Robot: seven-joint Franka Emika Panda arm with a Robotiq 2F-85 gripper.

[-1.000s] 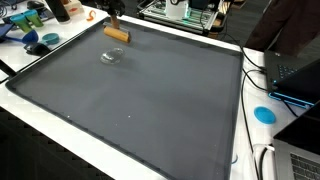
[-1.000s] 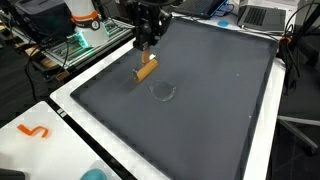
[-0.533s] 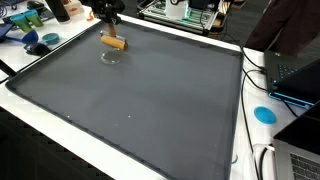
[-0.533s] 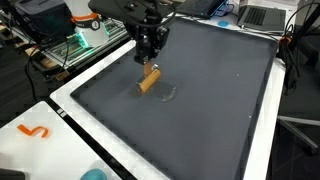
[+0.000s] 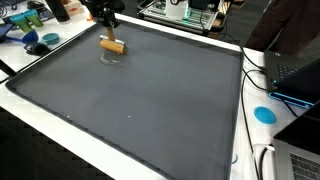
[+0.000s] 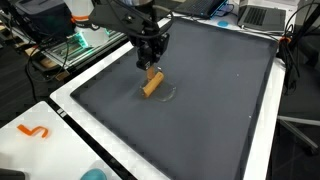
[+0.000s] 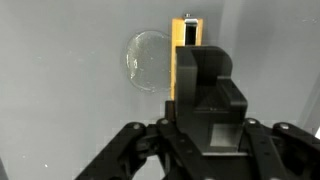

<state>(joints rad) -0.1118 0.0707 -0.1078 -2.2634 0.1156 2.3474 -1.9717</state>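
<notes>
Fingers of your gripper (image 6: 151,70) clench the wooden roller (image 6: 152,85), tilted over the grey mat (image 6: 220,110) beside a round smudge (image 7: 150,60).

My arm (image 6: 118,14) is stretched over low, wrist vertical, gripper (image 6: 150,66) pointing straight down, fingers clamped on wooden roller (image 6: 152,84).

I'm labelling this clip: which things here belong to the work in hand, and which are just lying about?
In hand: gripper; wooden roller it grips; clear round piece beside the roller, on the grey mat.
Lying about: blue disc; orange squiggle; laptop.
</notes>
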